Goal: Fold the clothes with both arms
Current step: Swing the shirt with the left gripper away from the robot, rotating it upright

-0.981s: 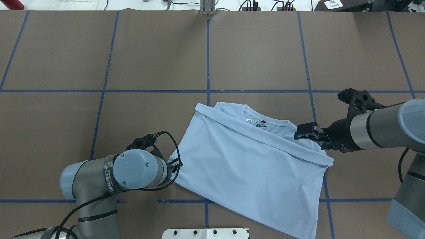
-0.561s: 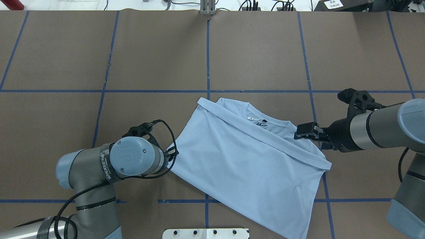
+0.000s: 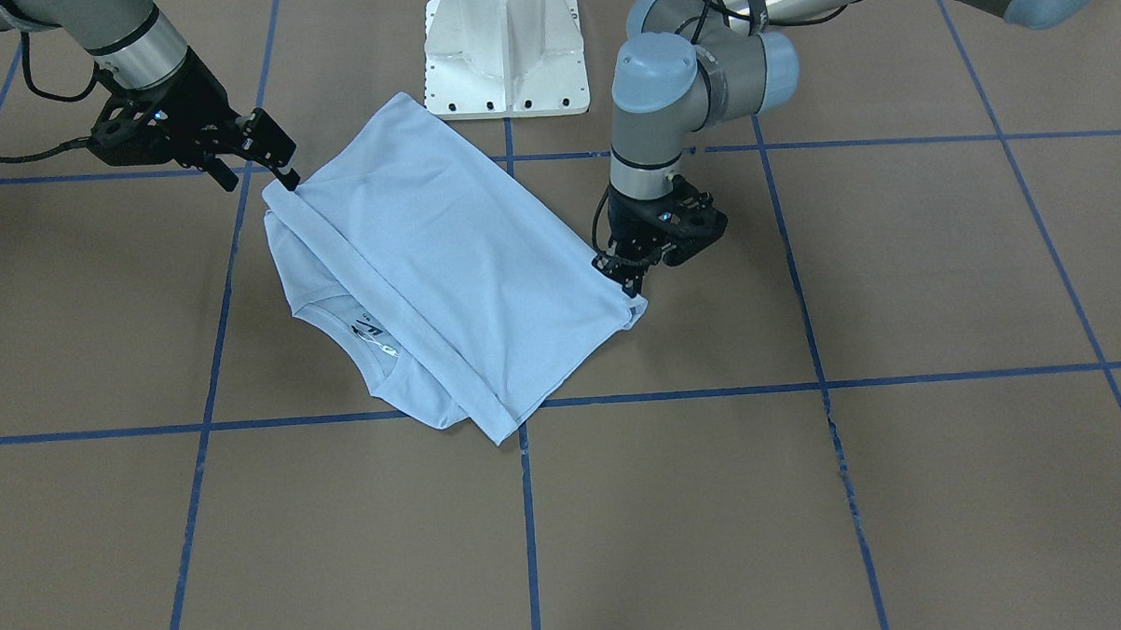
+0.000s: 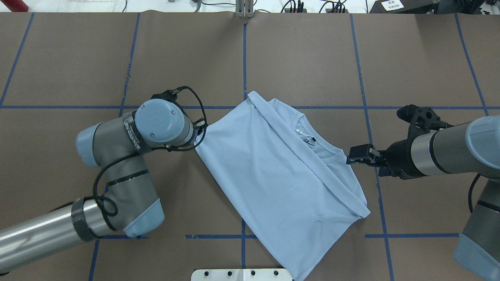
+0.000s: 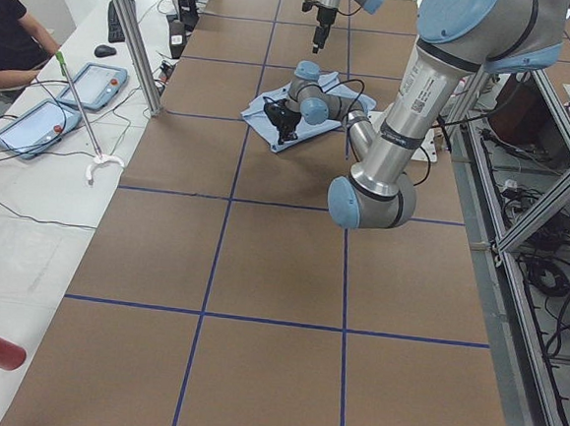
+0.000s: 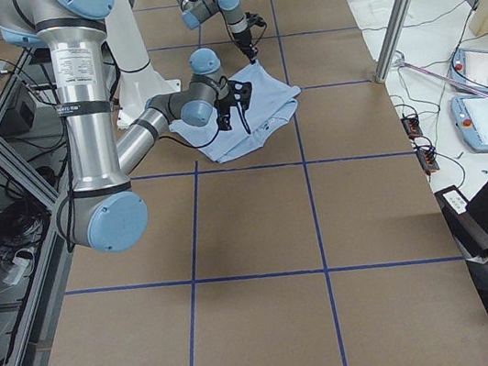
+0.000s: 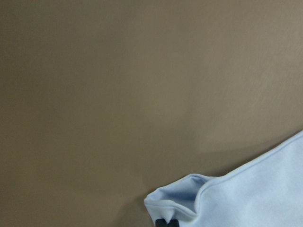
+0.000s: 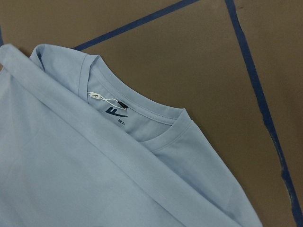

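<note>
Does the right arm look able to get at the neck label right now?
Probably yes. The neck label lies uncovered, clear of the folded-over hem, and the right gripper hovers near the T-shirt's nearby shoulder edge with nothing between them.

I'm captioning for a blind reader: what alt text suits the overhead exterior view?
A folded light blue T-shirt lies askew on a brown table with blue tape lines. The left gripper, mostly under its wrist, holds one shirt corner; the right gripper hovers near its edge beside the neck.
</note>
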`<state>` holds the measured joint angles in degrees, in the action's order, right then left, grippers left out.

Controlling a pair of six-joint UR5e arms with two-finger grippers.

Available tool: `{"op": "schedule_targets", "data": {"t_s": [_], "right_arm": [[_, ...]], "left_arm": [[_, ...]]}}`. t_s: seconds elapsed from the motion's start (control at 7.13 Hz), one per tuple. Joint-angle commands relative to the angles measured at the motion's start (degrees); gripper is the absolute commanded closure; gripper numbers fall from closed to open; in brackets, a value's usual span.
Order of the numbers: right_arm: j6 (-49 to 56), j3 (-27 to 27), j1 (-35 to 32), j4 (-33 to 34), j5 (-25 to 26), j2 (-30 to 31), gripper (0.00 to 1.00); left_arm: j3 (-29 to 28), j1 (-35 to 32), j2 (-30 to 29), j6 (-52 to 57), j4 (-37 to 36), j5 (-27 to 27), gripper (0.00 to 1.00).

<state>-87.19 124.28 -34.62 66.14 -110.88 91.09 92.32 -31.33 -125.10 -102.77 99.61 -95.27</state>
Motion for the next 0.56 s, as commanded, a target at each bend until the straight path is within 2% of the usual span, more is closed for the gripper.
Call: {"op": "schedule_targets", "data": {"t_s": [0.0,0.42], "right_arm": [[0.00,-0.17,0.08,-0.04,0.22,-0.04,0.00],[-0.44,-0.17,0.17,-0.04,0.31,-0.12,0.00]], "left_arm": [[-13.51,-7.66,-4.52,7.28,10.20,-0.01,1.00],[-28.02,-12.44,-13.39,16.70,19.09,-0.09,1.00]]}}
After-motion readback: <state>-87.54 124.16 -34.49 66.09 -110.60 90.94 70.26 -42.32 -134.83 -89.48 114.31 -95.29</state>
